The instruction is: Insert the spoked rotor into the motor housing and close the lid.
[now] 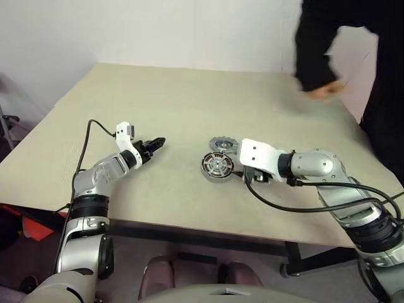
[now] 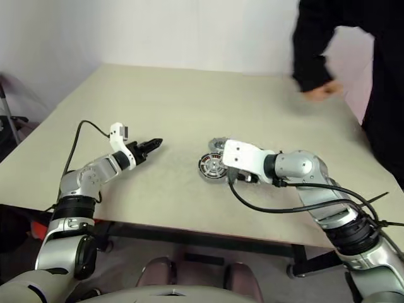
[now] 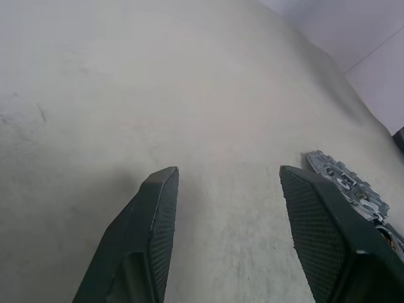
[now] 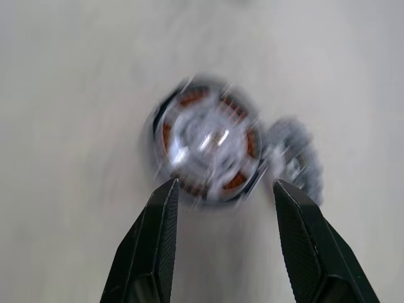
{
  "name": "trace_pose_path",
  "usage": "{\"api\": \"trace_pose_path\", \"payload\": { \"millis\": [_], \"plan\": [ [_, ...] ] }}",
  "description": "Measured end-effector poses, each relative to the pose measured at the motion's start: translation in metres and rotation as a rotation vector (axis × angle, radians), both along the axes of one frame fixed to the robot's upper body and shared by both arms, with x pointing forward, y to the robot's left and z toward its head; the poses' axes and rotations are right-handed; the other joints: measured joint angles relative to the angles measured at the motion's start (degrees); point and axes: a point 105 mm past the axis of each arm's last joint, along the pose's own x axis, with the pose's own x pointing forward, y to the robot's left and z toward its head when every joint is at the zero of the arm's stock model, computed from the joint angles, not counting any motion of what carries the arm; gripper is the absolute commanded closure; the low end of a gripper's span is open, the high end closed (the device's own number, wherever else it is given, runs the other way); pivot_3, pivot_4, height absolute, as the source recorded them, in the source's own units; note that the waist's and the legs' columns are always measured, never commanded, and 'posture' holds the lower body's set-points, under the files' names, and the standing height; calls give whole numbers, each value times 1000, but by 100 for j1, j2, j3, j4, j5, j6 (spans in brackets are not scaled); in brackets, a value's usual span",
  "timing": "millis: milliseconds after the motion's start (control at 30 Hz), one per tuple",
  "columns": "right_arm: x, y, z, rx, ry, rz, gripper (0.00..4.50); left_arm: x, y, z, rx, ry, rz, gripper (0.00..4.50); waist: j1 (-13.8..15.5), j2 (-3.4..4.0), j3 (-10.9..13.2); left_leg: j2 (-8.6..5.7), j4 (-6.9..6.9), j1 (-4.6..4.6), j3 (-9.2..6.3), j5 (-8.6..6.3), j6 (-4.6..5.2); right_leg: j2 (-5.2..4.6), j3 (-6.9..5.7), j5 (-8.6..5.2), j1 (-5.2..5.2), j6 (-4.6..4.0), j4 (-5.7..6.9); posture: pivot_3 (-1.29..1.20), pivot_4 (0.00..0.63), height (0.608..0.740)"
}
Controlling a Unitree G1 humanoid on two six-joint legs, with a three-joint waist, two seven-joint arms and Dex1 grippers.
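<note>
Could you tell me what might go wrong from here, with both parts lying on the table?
The motor housing and the spoked rotor lie touching, so the open right tool, poised over the housing, may knock the rotor while closing. A person's hand hovers over the far table edge and could enter the workspace. The open left tool is well clear.

The right arm hides part of the spoked rotor (image 1: 221,144); the motor housing (image 4: 208,145) blurs in the right wrist view; the person (image 1: 353,57) is cut off at the top edge.

Silver arms, black cables, white wrists
</note>
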Motion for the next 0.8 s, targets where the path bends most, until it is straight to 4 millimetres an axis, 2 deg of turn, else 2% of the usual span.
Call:
{"api": "trace_pose_path", "payload": {
  "millis": [133,333,600,800],
  "plan": [
    [0,-21,-13,-215,-16,145,1853,1,0,0,-3,-4,0,1760,-20,1,0,1,0,7,3,-9,15,0,2,0,0,0,4,0,0,740],
    [22,-25,-12,-390,-110,325,1853,3,-6,2,-16,-21,-4,1760,-34,2,-1,2,7,6,3,-10,20,1,0,0,-1,-2,16,0,0,740],
    [45,-8,-18,-481,-175,476,1853,-3,-3,-5,-15,-10,20,1760,-36,2,-1,4,24,-19,2,-14,32,1,-6,1,-15,-4,20,0,0,740],
    [48,6,-29,-503,-180,561,1853,-3,-1,-2,-9,-22,30,1760,-33,2,-1,4,31,-22,1,-16,36,0,-6,1,-14,-4,21,0,0,740]
  ]
}}
